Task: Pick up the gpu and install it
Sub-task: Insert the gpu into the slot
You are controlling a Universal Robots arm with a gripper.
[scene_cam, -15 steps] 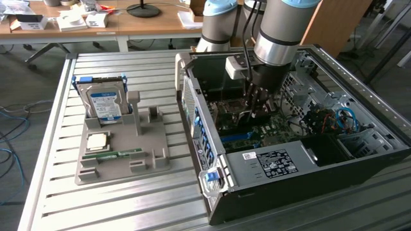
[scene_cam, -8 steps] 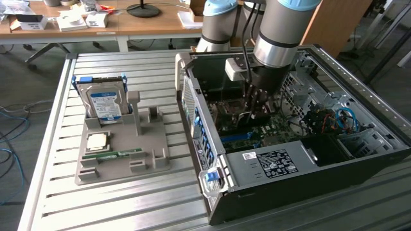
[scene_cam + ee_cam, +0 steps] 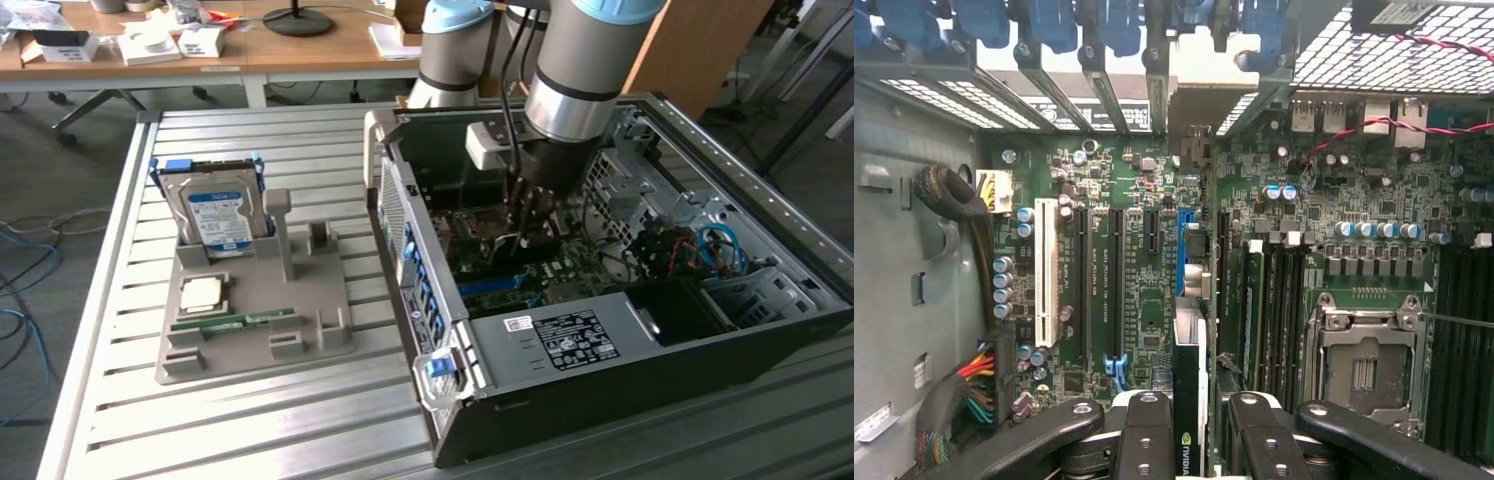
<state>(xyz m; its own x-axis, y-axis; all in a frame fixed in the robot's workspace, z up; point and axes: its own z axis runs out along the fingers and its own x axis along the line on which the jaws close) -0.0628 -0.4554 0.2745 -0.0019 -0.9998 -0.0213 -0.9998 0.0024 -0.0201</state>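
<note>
— While the gripper [image 3: 525, 225] was lowered inside the open computer case [image 3: 747, 300], where was the gpu [image 3: 1190, 395] to be found?

— It was seen edge-on from the wrist view, clamped between the two fingers [image 3: 1146, 435], which were closed partway onto its thin black body. It was held upright over the motherboard [image 3: 1144, 300], in line with the blue slot [image 3: 1184, 225]. Whether its lower edge was already touching the slot could not be told.

— How was the card judged to handle?

— It was judged light and stiff, so no sag was expected from a grip at one spot. It was also judged fragile: the contact edge could be scraped or bent if it were tilted against the slot.

— And where was it best taken hold of?

— The two flat faces near the upper edge were thought the right place, as was done here, with the contact edge and the bracket end left free. Smooth faces might slip when pinched, so a firm, square hold was called for.

— Was anything else noted?

— Outside the case, the hard drive [image 3: 220, 215] and the memory stick [image 3: 247, 321] were seen in the grey holder [image 3: 254, 355] on the slatted table [image 3: 267, 425], well apart from the arm.
</note>
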